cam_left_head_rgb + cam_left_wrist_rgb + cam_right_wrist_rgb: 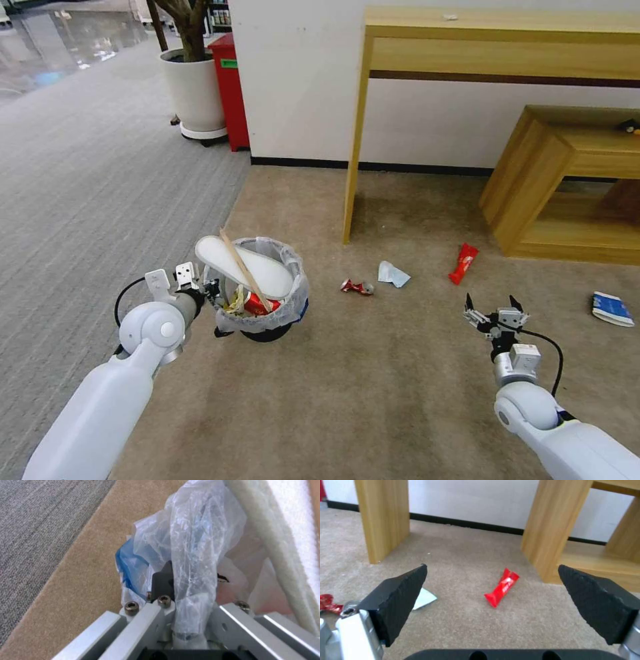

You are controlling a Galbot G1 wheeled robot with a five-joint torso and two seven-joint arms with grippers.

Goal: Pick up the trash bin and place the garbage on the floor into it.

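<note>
- Down on the beige floor (373,387), from my head camera, I see the trash bin (263,293) near the edge where the grey striped carpet (87,200) begins. My left gripper (208,291) is clamped on its bag-lined rim at the side nearest that carpet.
- Across the bin's mouth lies a white slipper (253,265), with a wooden stick (245,270) slanting over it and a red wrapper (261,305) and yellowish scraps lower inside.
- Still on the floor I count a crushed red-white can (357,287), a pale paper wad (393,274) just beside it, a red snack wrapper (464,263) farther toward the low wooden shelf (567,187), and a blue-white carton (612,309) off to my right.
- My right gripper (495,313) hangs above the carpet between the snack wrapper and the carton, spread wide and holding nothing.
- A tall wooden table (493,47) stands against the wall behind; a white plant pot (195,97) and a red box (230,93) sit farther back.
- From my left wrist camera, the fingers (163,582) pinch the crinkled translucent bag (196,542) at the rim, blue edge (128,565) beside them, and the slipper's fleecy side (286,542) close by.
- From my right wrist camera, both black pads (400,597) stand far apart, and the red snack wrapper (501,587) lies on the carpet between them, farther out. The paper wad (425,598) peeks past one pad, the crushed can (328,603) at the frame's edge.
</note>
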